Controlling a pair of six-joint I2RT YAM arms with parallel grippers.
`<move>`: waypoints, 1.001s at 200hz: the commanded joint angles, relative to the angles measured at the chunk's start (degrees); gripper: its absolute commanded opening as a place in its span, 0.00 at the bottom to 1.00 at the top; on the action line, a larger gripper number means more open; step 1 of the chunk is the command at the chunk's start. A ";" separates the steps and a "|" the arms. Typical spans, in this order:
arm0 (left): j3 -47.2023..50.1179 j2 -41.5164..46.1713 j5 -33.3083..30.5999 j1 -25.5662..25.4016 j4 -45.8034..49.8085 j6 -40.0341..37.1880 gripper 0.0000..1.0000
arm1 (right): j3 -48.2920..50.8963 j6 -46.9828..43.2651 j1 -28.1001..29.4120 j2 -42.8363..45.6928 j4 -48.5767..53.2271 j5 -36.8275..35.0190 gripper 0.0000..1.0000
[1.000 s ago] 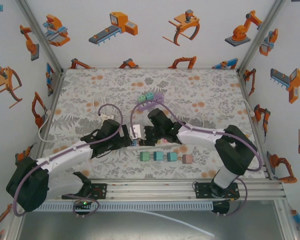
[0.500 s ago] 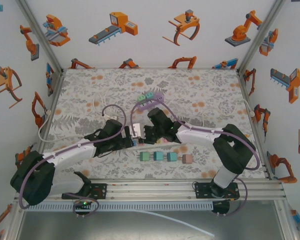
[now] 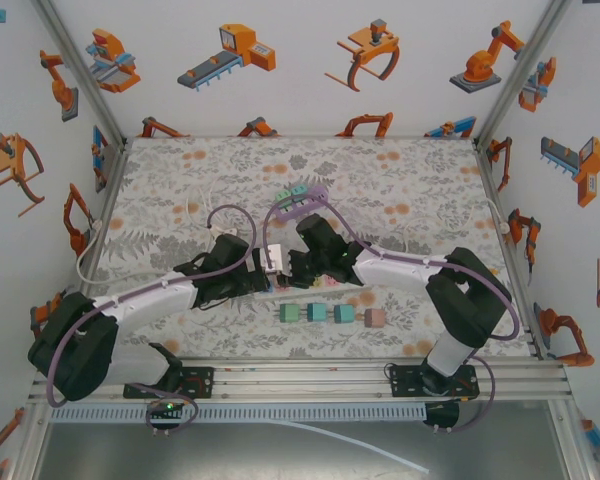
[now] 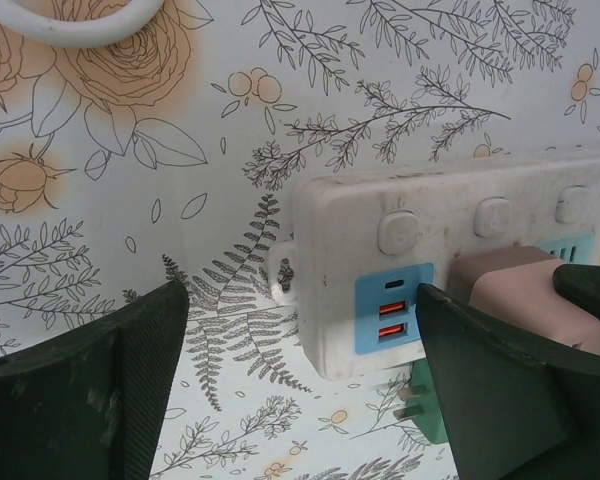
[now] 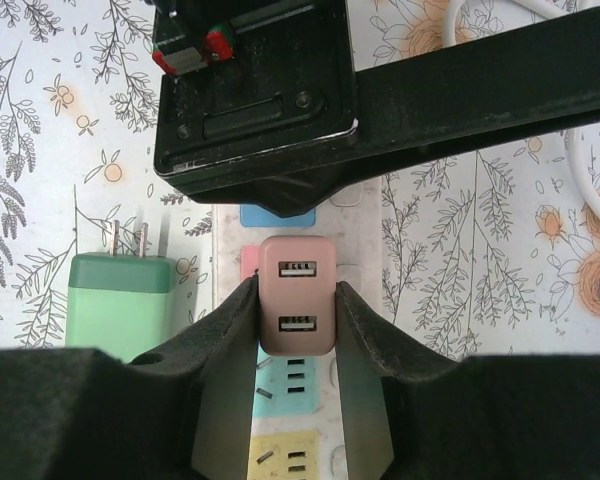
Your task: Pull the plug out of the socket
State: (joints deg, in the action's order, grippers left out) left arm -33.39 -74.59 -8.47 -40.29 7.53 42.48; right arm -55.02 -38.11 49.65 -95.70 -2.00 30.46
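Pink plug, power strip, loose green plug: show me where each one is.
pink plug (image 5: 296, 297), right wrist view, on its face between the two USB ports.
power strip (image 4: 330, 225), left wrist view, on the white casing near its end.
green plug (image 5: 120, 305), right wrist view, on the middle of its body.

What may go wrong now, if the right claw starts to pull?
1. The left claw straddles the power strip with its jaws open, so the strip may lift together with the pink plug that the right claw grips.
2. The loose green plug beside the strip may get knocked.
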 commanded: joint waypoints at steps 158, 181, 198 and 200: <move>0.58 -1.39 -5.59 0.26 9.92 -0.63 0.84 | 2.00 4.71 -2.10 5.41 -8.11 4.92 0.14; 1.59 1.73 -5.23 0.22 8.13 -1.85 0.83 | 2.54 4.78 -2.38 7.04 -7.94 4.62 0.14; 2.25 4.87 -4.46 0.16 6.30 -3.69 0.83 | 3.36 6.18 -2.45 8.75 -8.90 3.85 0.13; 2.31 5.48 -4.45 0.13 6.15 -3.93 0.83 | 3.48 6.51 -2.45 9.01 -9.18 3.72 0.13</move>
State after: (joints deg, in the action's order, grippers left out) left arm -33.23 -72.44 -11.25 -40.29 9.89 42.48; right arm -53.06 -33.95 47.64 -90.32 -8.08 33.80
